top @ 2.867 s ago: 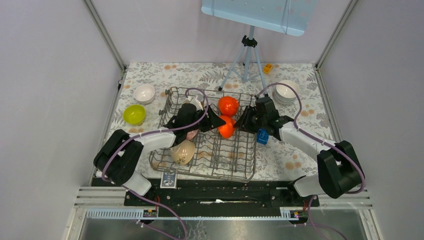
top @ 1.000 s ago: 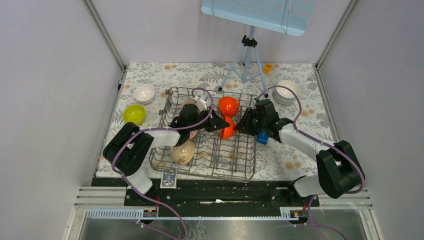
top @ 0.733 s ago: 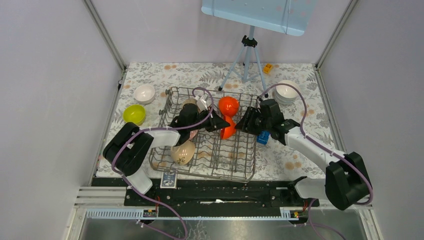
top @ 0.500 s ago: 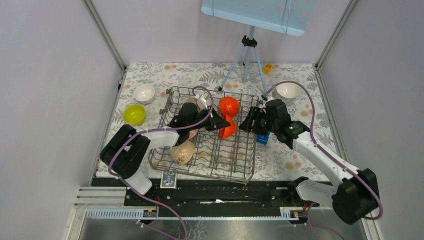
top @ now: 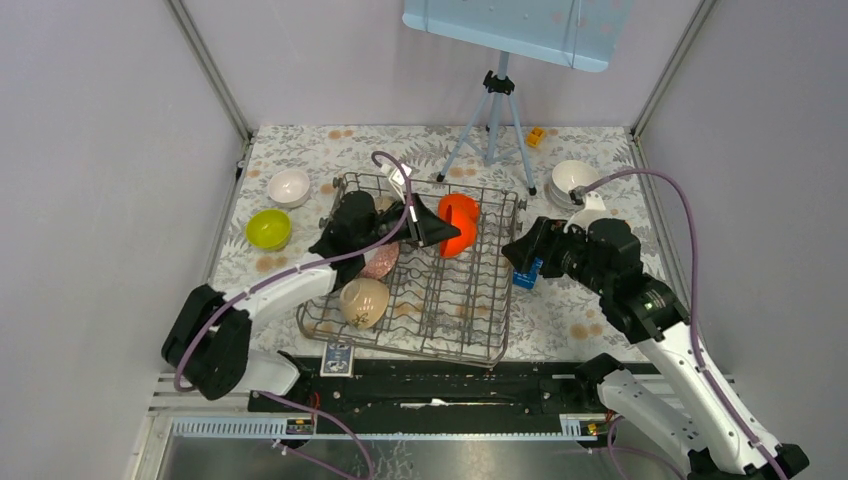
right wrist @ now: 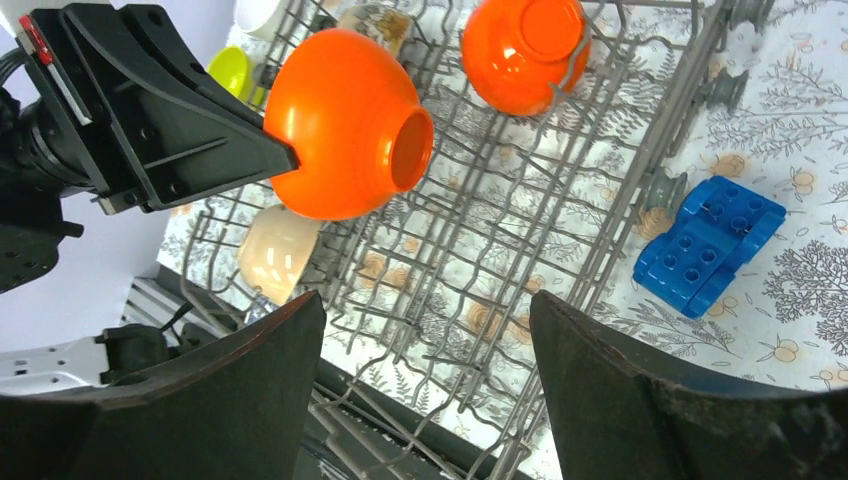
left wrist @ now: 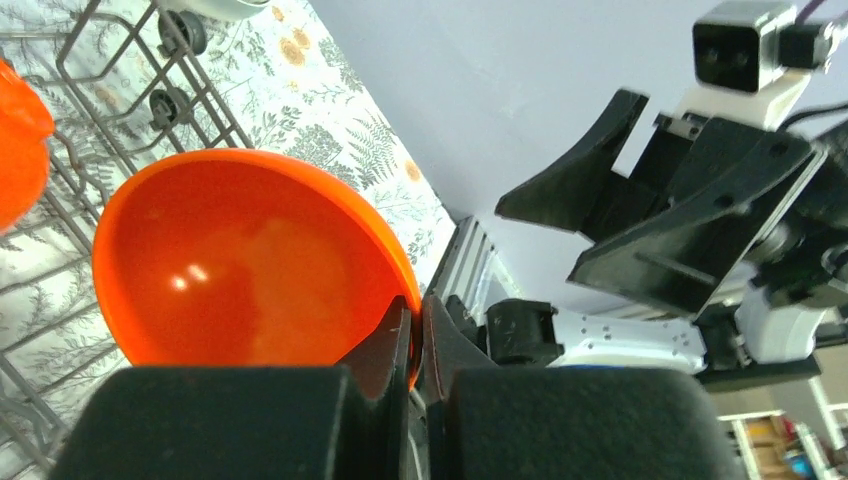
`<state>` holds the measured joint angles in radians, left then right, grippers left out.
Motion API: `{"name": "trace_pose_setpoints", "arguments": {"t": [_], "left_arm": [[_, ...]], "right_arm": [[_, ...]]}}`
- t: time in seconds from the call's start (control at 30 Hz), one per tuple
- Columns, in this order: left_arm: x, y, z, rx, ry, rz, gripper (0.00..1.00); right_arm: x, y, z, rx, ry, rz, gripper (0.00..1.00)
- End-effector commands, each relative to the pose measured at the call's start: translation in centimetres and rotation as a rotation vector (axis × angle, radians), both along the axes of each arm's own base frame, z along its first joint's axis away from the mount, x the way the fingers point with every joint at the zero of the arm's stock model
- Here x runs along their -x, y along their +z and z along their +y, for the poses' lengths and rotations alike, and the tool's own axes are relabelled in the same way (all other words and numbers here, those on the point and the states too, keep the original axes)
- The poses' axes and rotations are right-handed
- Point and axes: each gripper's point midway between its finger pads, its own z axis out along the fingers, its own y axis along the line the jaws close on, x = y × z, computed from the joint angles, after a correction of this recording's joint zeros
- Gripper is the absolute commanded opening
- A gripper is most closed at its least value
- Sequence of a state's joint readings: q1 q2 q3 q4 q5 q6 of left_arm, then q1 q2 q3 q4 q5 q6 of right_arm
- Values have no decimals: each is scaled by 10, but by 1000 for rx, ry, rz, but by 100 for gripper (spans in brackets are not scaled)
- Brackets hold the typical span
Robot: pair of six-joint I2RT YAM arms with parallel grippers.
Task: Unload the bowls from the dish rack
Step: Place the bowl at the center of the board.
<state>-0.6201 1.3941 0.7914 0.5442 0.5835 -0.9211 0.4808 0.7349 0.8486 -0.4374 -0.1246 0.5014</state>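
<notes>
Left gripper [left wrist: 415, 338] tight on orange bowl [left wrist: 240, 262] rim; other orange bowl [left wrist: 16, 140] cropped.

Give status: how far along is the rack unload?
Done: white bowl, lime bowl and white stack sit on the table. In hand: left gripper shut on an orange bowl above the dish rack; right gripper open, empty. Remaining: second orange bowl, two beige bowls, pink bowl.

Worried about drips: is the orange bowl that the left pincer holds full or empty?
Empty. The left wrist view looks into the orange bowl, its rim clamped in the left pincer: only bare glossy inside.
</notes>
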Motion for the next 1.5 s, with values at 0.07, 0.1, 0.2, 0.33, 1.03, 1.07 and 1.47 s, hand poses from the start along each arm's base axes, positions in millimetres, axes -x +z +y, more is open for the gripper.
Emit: {"name": "trace_pose_setpoints", "arguments": {"t": [0.07,0.1,0.2,0.33,1.03,1.07,1.47], "left_arm": [[36,69,18,-71,-99,-383,0],[43,72,22,-110,-110,-447,0],[65,75,28,-276,-118,-643,0],[94,71,34,-456,-147,-832,0],[180,-29,54,-1179,-662,-1493,0],[183,-32,55,-1180,-682,-1515,0],[225,-50,64,-1100,-893,-1626,0]], "right_arm": [[22,44,-4,-9,55,-56,82],[24,51,-6,-6,58,-75,82],[30,69,-10,1,66,-112,81],[34,89,-11,8,85,-137,80],[42,84,56,310,409,53,68],[43,78,61,336,419,61,68],[69,25,110,556,532,45,61]]}}
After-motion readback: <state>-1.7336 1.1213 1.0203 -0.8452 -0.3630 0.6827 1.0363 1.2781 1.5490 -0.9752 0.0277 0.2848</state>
